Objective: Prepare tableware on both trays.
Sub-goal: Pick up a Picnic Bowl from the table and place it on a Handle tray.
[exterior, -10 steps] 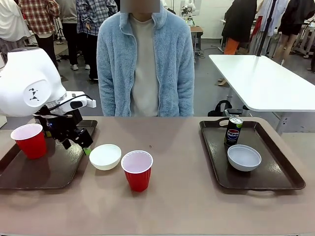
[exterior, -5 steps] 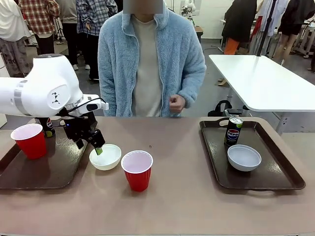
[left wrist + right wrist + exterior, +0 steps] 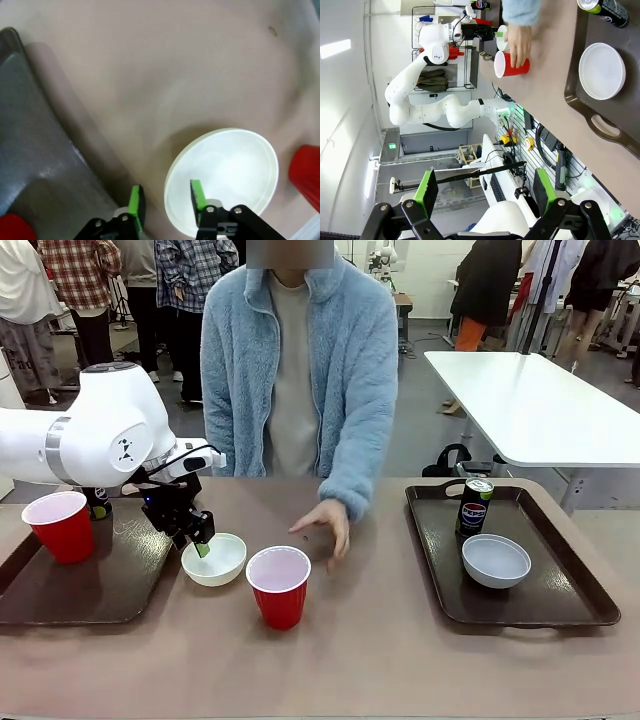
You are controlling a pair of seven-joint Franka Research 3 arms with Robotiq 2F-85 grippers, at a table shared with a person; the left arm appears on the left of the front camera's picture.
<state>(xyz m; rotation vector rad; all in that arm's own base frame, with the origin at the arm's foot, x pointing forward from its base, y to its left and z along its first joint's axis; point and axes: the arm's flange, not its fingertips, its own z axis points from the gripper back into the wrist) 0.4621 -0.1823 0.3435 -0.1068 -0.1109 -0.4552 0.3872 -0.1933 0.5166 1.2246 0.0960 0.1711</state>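
Brown worktop (image 3: 400, 650) is our surface; the white bowl (image 3: 222, 562) is our reference. Left of it, a red cup (image 3: 62, 527) stands on the left tray (image 3: 105, 590). The left fingers (image 3: 202, 548) are closing on its left rim. Just right stands a second red cup (image 3: 279, 587). Far right, the right tray (image 3: 565, 612) holds a grey bowl (image 3: 495, 561). The right fingers (image 3: 426, 187) stand apart.

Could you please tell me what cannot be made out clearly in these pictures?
- Soda can on the left tray: front view, mostly hidden behind the left arm.
- Red cup beside the white bowl: left wrist view, cut off by the right edge.
- Person's hand: front view, blurred; contact with the table unclear.
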